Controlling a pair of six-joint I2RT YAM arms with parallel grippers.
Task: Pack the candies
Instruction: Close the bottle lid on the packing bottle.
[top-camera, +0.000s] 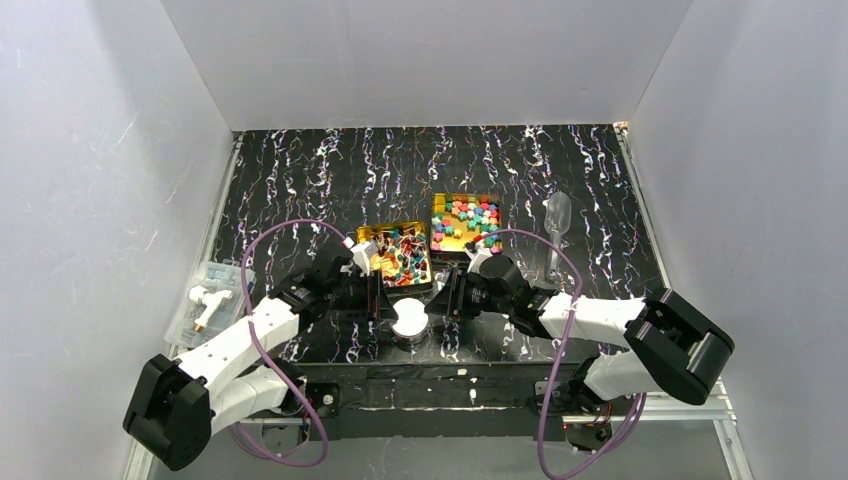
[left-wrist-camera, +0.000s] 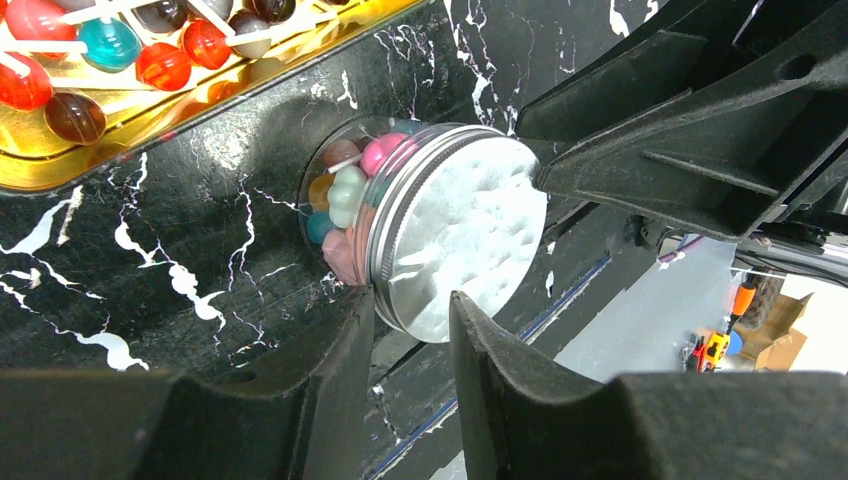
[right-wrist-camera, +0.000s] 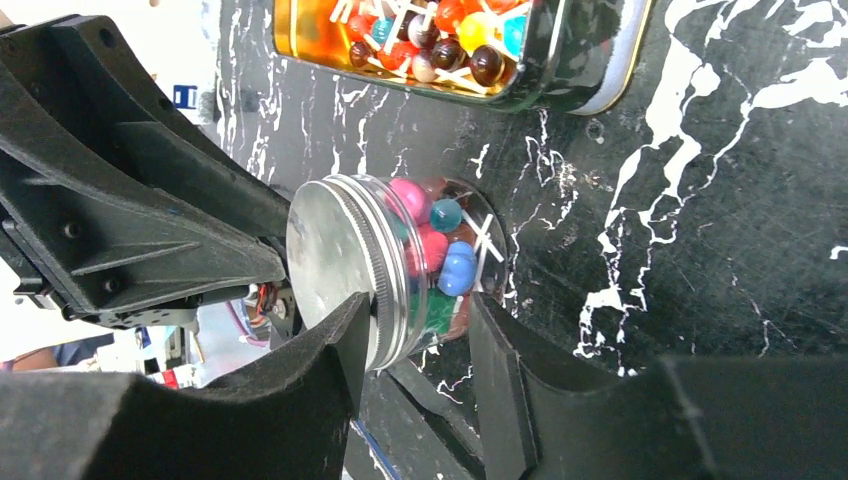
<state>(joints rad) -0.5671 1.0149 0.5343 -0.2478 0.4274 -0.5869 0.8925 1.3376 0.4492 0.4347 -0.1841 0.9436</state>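
Now the lidded jar (left-wrist-camera: 425, 225) and both gold tins (top-camera: 447, 240) hold candies (left-wrist-camera: 348, 190).

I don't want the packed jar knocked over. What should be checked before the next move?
1. Lid on the jar: ok; fully tightened: cannot tell.
2. Candies inside the jar: ok.
3. Jar upright on the table: ok.
4. Left gripper jaws apart: ok.
5. Right gripper jaws apart: ok.
6. Both grippers clear of the jar: cannot tell.
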